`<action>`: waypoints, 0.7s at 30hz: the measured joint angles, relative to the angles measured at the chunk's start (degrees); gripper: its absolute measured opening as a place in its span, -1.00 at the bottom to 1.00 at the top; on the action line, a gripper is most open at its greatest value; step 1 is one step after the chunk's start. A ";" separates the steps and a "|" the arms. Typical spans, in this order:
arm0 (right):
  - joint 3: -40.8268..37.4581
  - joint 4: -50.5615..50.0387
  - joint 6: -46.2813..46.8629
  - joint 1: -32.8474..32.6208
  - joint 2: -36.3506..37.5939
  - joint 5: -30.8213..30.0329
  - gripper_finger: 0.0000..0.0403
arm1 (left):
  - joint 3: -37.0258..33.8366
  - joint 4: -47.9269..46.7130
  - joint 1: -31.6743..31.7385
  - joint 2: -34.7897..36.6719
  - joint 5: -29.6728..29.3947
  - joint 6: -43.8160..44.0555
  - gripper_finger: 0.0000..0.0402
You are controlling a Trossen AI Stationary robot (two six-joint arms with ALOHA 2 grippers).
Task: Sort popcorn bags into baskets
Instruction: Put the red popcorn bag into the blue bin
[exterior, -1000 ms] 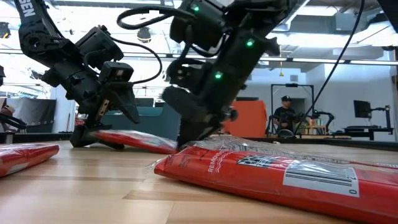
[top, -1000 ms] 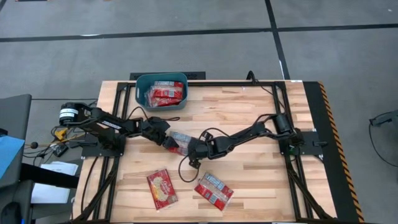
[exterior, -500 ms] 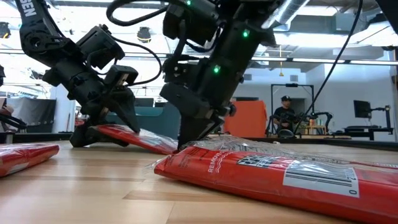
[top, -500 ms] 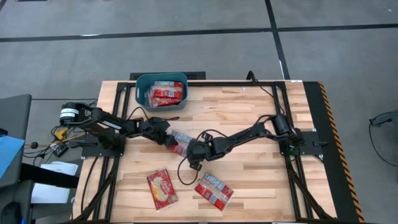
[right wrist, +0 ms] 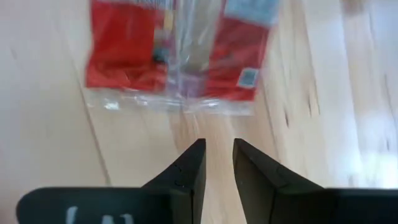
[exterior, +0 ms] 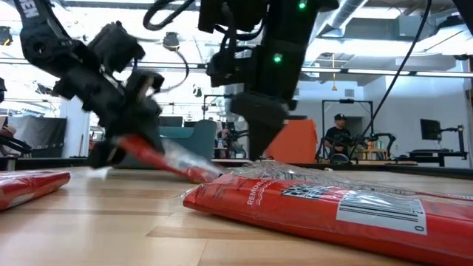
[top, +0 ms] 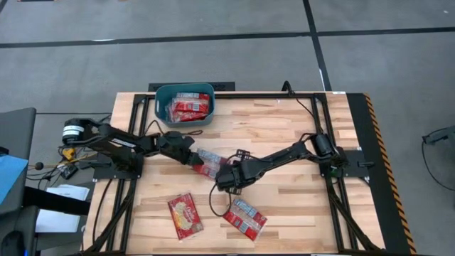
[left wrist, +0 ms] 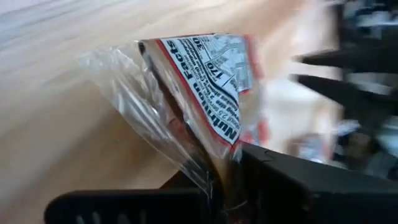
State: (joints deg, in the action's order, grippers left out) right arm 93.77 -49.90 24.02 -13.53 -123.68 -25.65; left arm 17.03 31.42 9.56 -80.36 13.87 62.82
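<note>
My left gripper (top: 192,156) is shut on a red popcorn bag (top: 207,163) in clear wrap, left of the table's middle. The bag slants down from the fingers (exterior: 159,151) toward the table top. My right gripper (top: 223,180) hangs just right of that bag, above the wood, touching nothing. Only a narrow gap (right wrist: 217,148) parts its fingers. Two more popcorn bags lie flat near the front edge (top: 185,215) (top: 244,217). The teal basket (top: 160,99) stands at the far edge with red bags inside. My left gripper pinches the bag's left end (left wrist: 219,169) between its two fingers, clear wrap and printed paper together. The fingers come slanting down from the table's left. The bag juts out ahead of them, its held end raised and its right end (exterior: 201,175) low by the table top.
The nearest bag (exterior: 310,207) fills the low view's foreground. Bare wood lies across the table's right half (top: 306,199). A person sits in the room behind the table (exterior: 338,137).
My left gripper has shut on the bag's left end and raised it a little, so the bag now slants more steeply. My right gripper has risen off the bag, turned, and drawn back a little toward the near right.
</note>
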 joint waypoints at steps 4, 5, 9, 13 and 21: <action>0.40 -6.42 1.46 -1.30 1.89 -0.13 -0.47 | 0.43 -1.65 1.80 6.22 0.68 0.52 -0.95; 0.48 -7.42 2.10 -1.77 2.52 -0.36 -0.47 | 0.42 -2.54 2.43 7.76 0.59 0.88 -0.94; 0.41 -10.20 4.72 -3.77 4.47 -3.62 -0.47 | 0.46 -4.28 5.50 14.66 0.85 1.36 -0.94; 0.42 -12.24 7.39 -5.50 6.68 -7.39 -0.47 | 0.98 -5.82 9.55 20.99 0.65 1.42 -0.97; 0.33 -12.12 2.92 -5.37 10.67 -10.46 -0.47 | 9.83 -15.57 20.11 28.04 1.85 -4.96 -0.97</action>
State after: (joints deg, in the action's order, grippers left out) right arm 94.11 -62.02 26.94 -18.90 -113.01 -36.12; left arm 26.86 15.85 29.67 -52.31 15.72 57.86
